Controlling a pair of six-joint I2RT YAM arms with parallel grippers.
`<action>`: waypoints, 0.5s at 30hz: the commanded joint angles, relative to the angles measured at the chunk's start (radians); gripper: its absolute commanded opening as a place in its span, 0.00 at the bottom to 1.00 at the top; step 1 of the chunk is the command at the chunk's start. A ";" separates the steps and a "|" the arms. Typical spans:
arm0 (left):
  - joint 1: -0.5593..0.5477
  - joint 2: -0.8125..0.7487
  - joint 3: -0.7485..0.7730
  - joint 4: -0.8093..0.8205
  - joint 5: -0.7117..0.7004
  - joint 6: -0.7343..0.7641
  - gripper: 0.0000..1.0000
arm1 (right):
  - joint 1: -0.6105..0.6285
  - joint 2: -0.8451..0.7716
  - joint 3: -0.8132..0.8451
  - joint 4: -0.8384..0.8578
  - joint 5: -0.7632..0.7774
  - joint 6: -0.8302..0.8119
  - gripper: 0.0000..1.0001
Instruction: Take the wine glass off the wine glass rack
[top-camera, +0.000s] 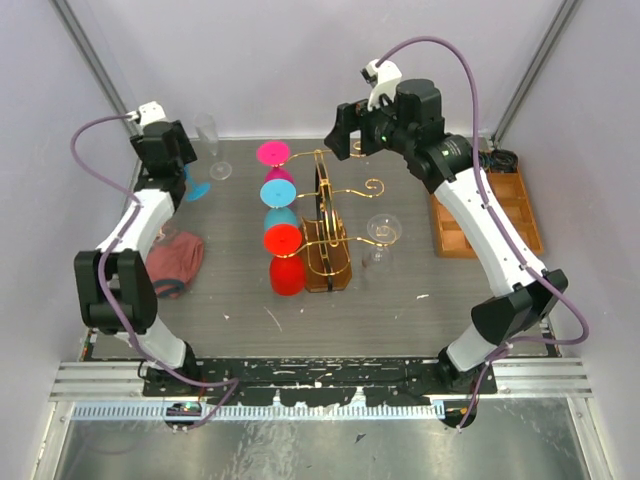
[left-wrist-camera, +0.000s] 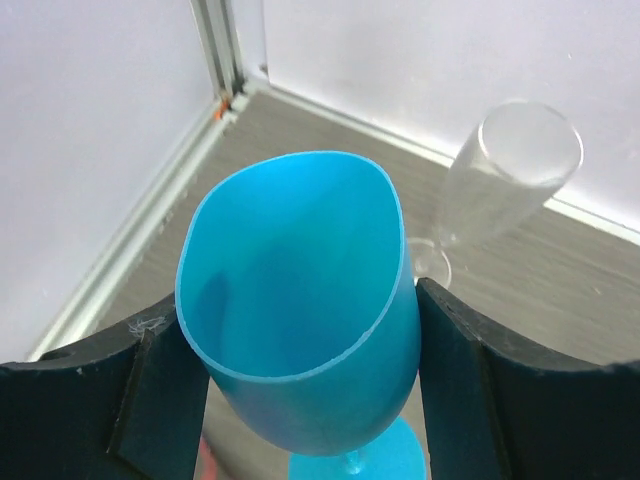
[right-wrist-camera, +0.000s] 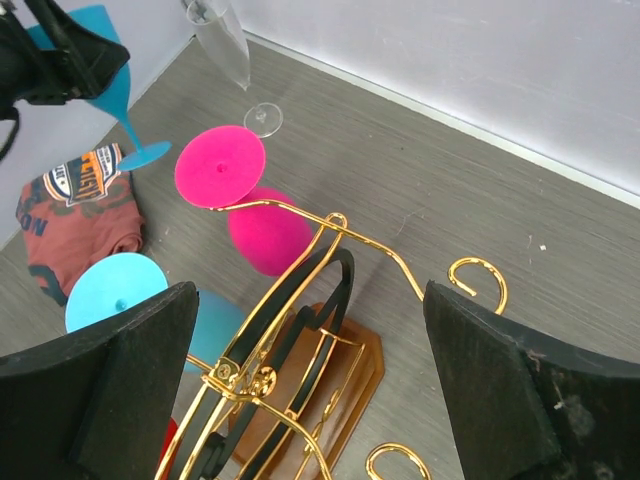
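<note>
Left end effector (left-wrist-camera: 305, 350): its two fingers (left-wrist-camera: 160, 400) press against opposite sides of the bowl of the blue wine glass (left-wrist-camera: 290, 270), so I report it as gripping that glass. The glass is off the wine glass rack (top-camera: 326, 222) and well apart from it, held rim-up towards the wrist camera with its foot below the fingers. The foot is clear of the tabletop (left-wrist-camera: 560, 290). A clear champagne flute (left-wrist-camera: 510, 170) stands just beyond this end effector, near the back wall. A printed reddish cloth (right-wrist-camera: 80, 205) lies on the near side of it. Right end effector (right-wrist-camera: 308, 330): jaws spread wide and holding nothing, hovering above the far end of the rack, so that the gold wire arms show between its fingers. Below it a pink wine glass (right-wrist-camera: 220, 165) hangs inverted from an upper arm, with a light blue wine glass (right-wrist-camera: 115, 290) next along the same side. One red glass follows nearer the arm bases. On the rack's opposite side is a clear wine glass (top-camera: 382, 230); I cannot tell whether it hangs or stands. A compartmented wooden tray (top-camera: 485, 215) sits out towards the right wall.
</note>
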 joint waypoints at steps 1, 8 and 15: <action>-0.064 0.109 -0.007 0.355 -0.269 0.176 0.71 | -0.014 0.006 0.018 0.066 0.009 0.019 1.00; -0.102 0.289 -0.036 0.687 -0.453 0.338 0.72 | -0.026 0.031 0.001 0.092 0.017 0.020 1.00; -0.137 0.377 -0.122 0.972 -0.514 0.426 0.76 | -0.032 0.056 -0.008 0.110 0.011 0.029 1.00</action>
